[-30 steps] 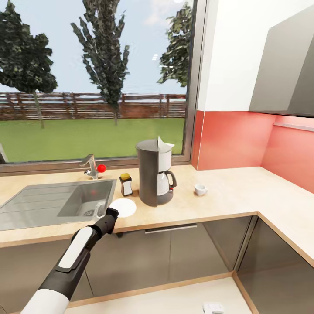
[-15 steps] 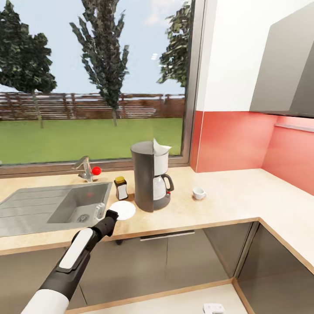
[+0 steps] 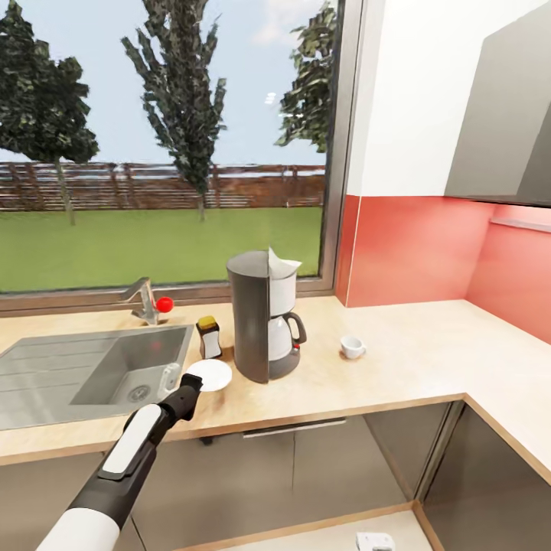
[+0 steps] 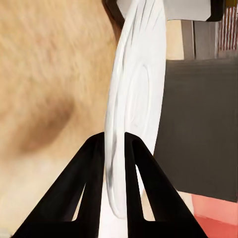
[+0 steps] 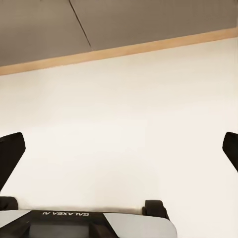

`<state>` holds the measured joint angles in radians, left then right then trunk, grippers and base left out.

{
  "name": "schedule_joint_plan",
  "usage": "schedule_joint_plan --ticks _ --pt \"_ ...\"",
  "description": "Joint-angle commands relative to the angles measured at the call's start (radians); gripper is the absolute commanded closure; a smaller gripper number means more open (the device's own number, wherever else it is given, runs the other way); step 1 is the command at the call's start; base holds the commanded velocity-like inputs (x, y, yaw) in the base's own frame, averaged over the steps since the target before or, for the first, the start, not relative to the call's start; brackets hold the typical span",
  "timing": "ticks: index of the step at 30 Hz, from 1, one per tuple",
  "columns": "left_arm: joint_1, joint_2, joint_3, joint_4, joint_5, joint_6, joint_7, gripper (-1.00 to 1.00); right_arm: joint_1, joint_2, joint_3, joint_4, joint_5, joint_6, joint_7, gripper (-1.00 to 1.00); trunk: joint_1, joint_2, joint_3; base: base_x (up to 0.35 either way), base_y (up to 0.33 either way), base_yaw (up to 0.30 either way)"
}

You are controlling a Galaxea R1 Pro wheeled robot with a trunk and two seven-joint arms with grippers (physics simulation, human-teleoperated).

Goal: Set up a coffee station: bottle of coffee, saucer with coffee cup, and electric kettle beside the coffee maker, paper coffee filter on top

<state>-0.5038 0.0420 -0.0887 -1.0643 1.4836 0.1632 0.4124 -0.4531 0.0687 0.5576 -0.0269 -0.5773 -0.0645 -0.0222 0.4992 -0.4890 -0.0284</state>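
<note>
Step in hand: saucer placement. Left end effector (image 4: pixel 115 148) is clamped on the rim of the saucer (image 3: pixel 209 376), holding it over the tabletop (image 3: pixel 398 367) between the sink (image 3: pixel 84 371) and the coffee maker (image 3: pixel 262 315); can't tell if it's touching down.

Paper coffee filter (image 3: pixel 282 264) sits on top of the maker, bottle of coffee (image 3: pixel 208 337) just beside it on the sink side, coffee cup (image 3: pixel 352 347) apart on the other side.

Right end effector (image 5: pixel 119 148) is spread wide, empty, facing pale floor.

Next: lower flat, release, then fetch the cup.
</note>
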Motion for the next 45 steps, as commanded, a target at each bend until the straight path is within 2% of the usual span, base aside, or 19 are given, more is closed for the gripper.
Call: schedule_joint_plan --ticks 1,15,27,28,45 --pt "-0.001 0.001 0.003 0.003 0.003 0.001 0.008 1.0 -0.001 0.0 0.008 0.001 -0.009 -0.003 -0.002 -1.0 0.001 -0.002 -0.002 0.031 0.0 0.0" --pt "-0.001 -0.005 0.004 0.065 0.004 -0.003 -0.005 1.0 -0.001 0.0 0.008 0.001 -0.009 -0.003 -0.002 -1.0 0.001 -0.002 -0.002 0.054 -0.024 0.0" --pt "-0.005 -0.005 0.005 0.069 -0.006 -0.007 -0.009 1.0 0.001 0.0 0.008 0.001 -0.009 -0.003 -0.002 -1.0 0.001 -0.002 -0.002 0.001 0.0 0.0" --pt "-0.006 -0.005 0.004 0.069 -0.007 -0.007 -0.009 -1.0 0.001 0.0 0.008 0.001 -0.009 -0.003 -0.002 -1.0 0.001 -0.002 -0.002 0.0 0.0 0.0" --pt "-0.009 -0.004 0.004 0.069 -0.008 -0.007 -0.009 -1.0 0.001 0.0 0.008 0.001 -0.009 -0.003 -0.002 -1.0 0.001 -0.002 -0.002 0.0 0.0 0.0"
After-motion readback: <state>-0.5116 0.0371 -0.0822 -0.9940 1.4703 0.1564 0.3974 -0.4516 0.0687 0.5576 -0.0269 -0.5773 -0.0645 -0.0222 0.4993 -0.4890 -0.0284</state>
